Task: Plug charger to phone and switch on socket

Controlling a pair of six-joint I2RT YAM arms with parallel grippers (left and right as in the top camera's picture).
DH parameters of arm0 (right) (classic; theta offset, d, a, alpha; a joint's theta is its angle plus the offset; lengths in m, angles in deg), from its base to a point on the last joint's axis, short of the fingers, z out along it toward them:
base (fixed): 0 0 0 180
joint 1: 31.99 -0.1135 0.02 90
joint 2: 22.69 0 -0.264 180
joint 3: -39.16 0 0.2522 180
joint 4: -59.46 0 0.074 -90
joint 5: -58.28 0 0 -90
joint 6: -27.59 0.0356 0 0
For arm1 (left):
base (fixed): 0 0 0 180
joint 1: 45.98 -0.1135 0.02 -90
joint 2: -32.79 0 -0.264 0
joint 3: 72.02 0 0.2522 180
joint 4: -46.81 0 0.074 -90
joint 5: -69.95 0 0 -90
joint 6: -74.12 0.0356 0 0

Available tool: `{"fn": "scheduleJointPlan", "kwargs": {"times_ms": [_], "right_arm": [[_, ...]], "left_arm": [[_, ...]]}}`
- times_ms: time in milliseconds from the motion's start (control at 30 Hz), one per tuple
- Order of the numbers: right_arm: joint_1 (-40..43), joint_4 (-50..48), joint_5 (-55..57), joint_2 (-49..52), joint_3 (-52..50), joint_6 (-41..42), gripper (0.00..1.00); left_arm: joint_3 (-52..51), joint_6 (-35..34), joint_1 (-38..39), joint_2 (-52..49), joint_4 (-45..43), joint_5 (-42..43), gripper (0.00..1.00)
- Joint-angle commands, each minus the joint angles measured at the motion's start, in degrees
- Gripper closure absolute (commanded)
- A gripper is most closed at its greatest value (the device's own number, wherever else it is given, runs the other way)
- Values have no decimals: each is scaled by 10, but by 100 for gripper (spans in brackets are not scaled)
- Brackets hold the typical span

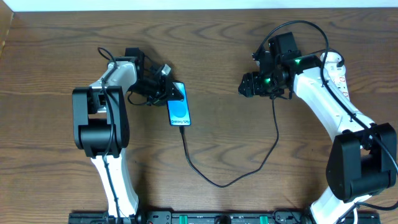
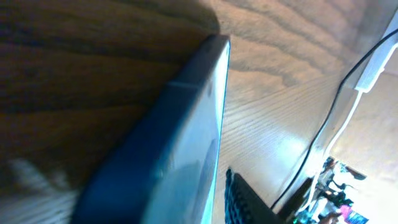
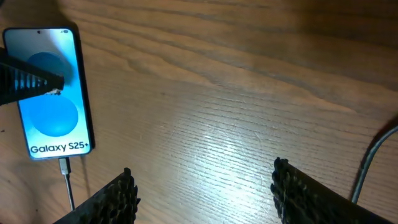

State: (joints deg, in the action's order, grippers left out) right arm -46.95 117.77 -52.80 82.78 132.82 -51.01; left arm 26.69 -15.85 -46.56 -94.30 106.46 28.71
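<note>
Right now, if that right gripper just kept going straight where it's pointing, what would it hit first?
Most likely the bare table: the right gripper is open and only wood shows between its fingers. The phone lies well left of that line. Depth is hard to judge, though.

Left arm (image 1: 102, 124): white tubes, big black blocks at the joints.
Right arm (image 1: 323, 99): white and black too, with small red marks on the white.
Lights (image 1: 297, 61): little green glows by the right wrist.
Cables (image 1: 292, 23): thin black loops over the right arm.
Fingers (image 3: 121, 196): black, with rows of small ridges.
</note>
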Motion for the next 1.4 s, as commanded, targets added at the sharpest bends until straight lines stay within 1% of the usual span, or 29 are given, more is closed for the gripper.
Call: {"fn": "scheduleJointPlan", "kwargs": {"times_ms": [0,67,100,133,333,500,567,667,733,833,900,967,1100,1167,1200,1267,1333,1367], "right_arm": [[-1,0,2,-10,6,-10,31],[-1,0,2,-10,6,-10,30],[-1,0,2,-10,5,-10,30],[-1,-1,2,-10,5,-10,30],[-1,-2,2,-10,5,-12,30],[-1,-1,2,-10,6,-13,30],[-1,-1,2,-10,5,-14,29],[-1,-1,2,-10,6,-15,29],[-1,1,2,-10,5,-15,29],[-1,0,2,-10,6,-14,34],[-1,1,1,-13,6,-14,35],[0,3,2,-24,6,-14,38],[11,2,3,-60,6,-14,38],[27,6,6,-84,6,-14,44],[37,10,6,-95,6,-14,50],[58,18,6,-113,6,-14,67],[85,29,7,-130,6,-15,83],[99,33,6,-136,6,-15,90]], "left_arm": [[4,-3,1,-2,2,-38,59],[4,-4,1,-2,3,-66,44],[4,-7,1,-2,4,-83,39],[4,-15,1,-2,4,-101,37],[4,-52,1,-2,4,-202,37],[4,-53,1,-2,8,-269,36],[4,-53,1,-2,8,-292,33],[4,-53,1,-2,8,-340,32],[4,-53,1,-2,8,-356,32],[7,-53,0,3,9,-363,32],[25,-53,-1,16,28,-364,32],[59,-53,-3,45,63,-364,32],[100,-53,-3,127,104,-363,31],[108,-53,-3,190,111,-352,31],[108,-53,-3,222,111,-343,31],[108,-53,-3,269,111,-335,31],[108,-53,-3,318,111,-329,31],[108,-53,-3,338,111,-327,30]]}}
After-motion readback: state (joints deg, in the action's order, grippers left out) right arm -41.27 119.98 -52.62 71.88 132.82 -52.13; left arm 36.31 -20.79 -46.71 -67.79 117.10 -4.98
